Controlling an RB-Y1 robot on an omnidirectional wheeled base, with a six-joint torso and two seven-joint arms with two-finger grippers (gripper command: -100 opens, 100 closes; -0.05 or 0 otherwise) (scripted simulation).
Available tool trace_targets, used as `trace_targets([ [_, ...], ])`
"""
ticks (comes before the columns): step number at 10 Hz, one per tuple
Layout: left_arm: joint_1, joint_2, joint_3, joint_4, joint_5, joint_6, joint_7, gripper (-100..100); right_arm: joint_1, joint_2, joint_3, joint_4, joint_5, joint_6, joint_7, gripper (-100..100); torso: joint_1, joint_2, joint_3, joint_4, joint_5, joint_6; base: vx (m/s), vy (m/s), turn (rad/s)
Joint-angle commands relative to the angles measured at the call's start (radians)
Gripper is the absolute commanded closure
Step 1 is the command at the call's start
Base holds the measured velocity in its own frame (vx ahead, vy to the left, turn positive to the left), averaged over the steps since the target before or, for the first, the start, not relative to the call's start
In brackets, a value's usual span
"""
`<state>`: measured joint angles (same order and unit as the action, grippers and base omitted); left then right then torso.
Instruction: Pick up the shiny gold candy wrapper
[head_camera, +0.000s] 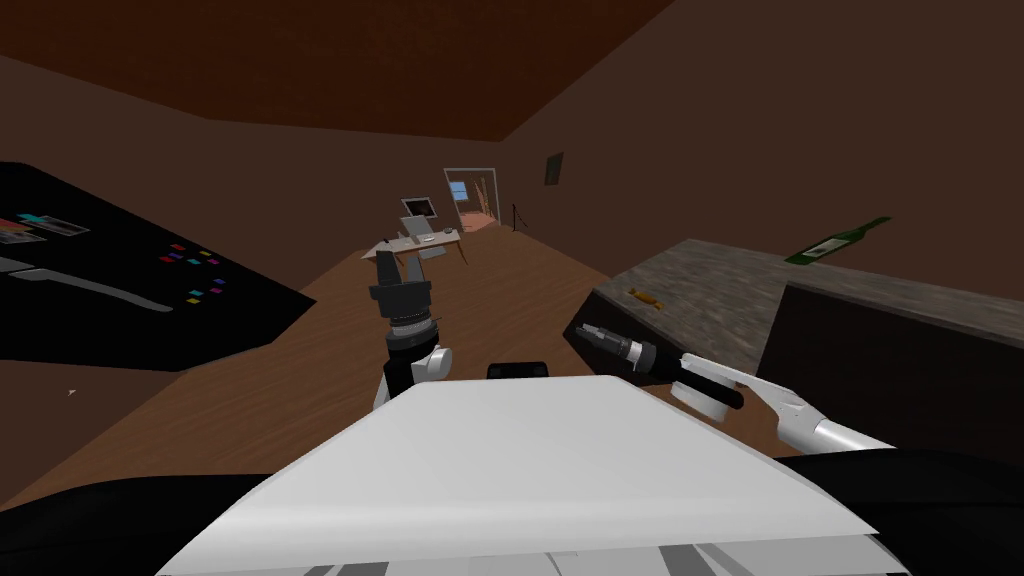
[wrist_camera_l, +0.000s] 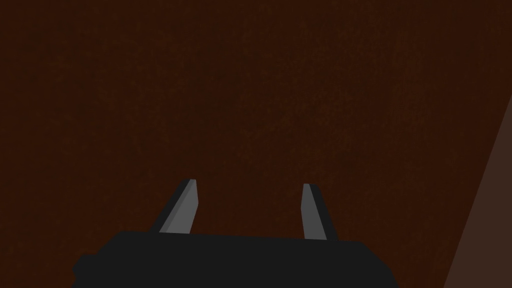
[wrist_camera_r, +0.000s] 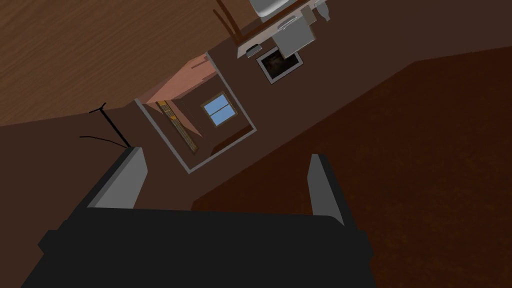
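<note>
While the wrapper lies untouched, the step in hand is judged to be the right arm's reach. Items, left to right:

- Left gripper (wrist_camera_l: 250, 186): raised in front of the torso, pointing up. Fingers apart, nothing between them. No part in this step.
- Right gripper (wrist_camera_r: 225, 157): just off the counter's near corner. Fingers spread wide, empty. It looks toward a far doorway (wrist_camera_r: 200, 115), not at the counter.
- Wrapper (head_camera: 646, 297): small, gold, flat on the counter top near its near edge, close to the right gripper but apart from it.
- Counter (head_camera: 720, 300): mottled grey top over a dark front.
- Bottle (head_camera: 836, 242): green, at the counter's far side, well apart from the wrapper.

Handling note, as a judgement: the right wrist should turn so the fingers point down over the wrapper. They should straddle its narrow width and descend until the tips nearly meet the top before closing. A thin, flat piece may slide away if only one blade touches it.
</note>
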<state>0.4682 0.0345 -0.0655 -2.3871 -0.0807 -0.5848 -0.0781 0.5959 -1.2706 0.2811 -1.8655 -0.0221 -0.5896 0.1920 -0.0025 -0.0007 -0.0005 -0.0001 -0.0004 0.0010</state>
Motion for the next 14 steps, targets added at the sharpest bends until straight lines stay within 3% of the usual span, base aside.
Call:
trace_targets([
  [1,0.000,0.000,0.000,0.000,0.000,0.000,0.000,0,-0.002,-0.050,0.009,0.034,0.010,0.016,-0.006,-100,0.000,0.000,0.000,0.000,0.000,0.000,0.076,-0.005,0.063],
  [2,0.000,0.000,0.000,0.000,0.000,0.000,0.000,0,-0.002,-0.074,0.009,0.034,0.010,0.016,-0.006,-100,0.000,-0.001,-0.001,0.000,0.000,0.000,0.078,-0.022,0.049],
  [3,0.000,0.000,0.000,0.000,0.000,0.000,0.000,0,-0.006,-0.102,0.020,0.072,0.021,0.029,-0.011,-100,-0.001,-0.001,-0.001,0.000,0.000,0.000,0.101,-0.055,0.067],
  [5,0.000,0.000,0.000,0.000,0.000,0.000,0.000,0,-0.006,-0.139,0.020,0.072,0.021,0.029,-0.011,-100,-0.003,-0.002,-0.001,0.000,-0.001,0.000,0.064,-0.033,0.015],
  [6,0.000,0.000,0.000,0.000,0.000,0.000,0.000,0,-0.010,-0.180,0.029,0.109,0.032,0.043,-0.017,-100,-0.001,0.000,0.000,0.000,0.000,0.000,0.067,-0.026,0.047],
  [7,0.000,0.000,0.000,0.000,0.000,0.000,0.000,0,-0.010,-0.198,0.029,0.109,0.032,0.043,-0.017,-100,-0.001,-0.001,0.000,0.000,0.000,0.000,0.090,-0.045,0.033],
  [8,0.000,0.000,0.000,0.000,0.000,0.000,0.000,0,-0.014,-0.237,0.039,0.145,0.043,0.057,-0.023,-100,-0.002,-0.002,-0.001,0.000,-0.001,0.000,0.127,-0.057,0.047],
  [13,0.000,0.000,0.000,0.000,0.000,0.000,0.000,0,-0.018,-0.355,0.061,0.213,0.066,0.085,-0.036,-100,-0.007,-0.003,-0.002,-0.001,-0.002,0.000,0.107,-0.093,0.027],
  [14,0.000,0.000,0.000,0.000,0.000,0.000,0.000,0,-0.018,-0.397,0.072,0.244,0.078,0.099,-0.043,-100,-0.005,-0.003,-0.002,-0.001,-0.002,0.000,0.119,-0.105,0.022],
])
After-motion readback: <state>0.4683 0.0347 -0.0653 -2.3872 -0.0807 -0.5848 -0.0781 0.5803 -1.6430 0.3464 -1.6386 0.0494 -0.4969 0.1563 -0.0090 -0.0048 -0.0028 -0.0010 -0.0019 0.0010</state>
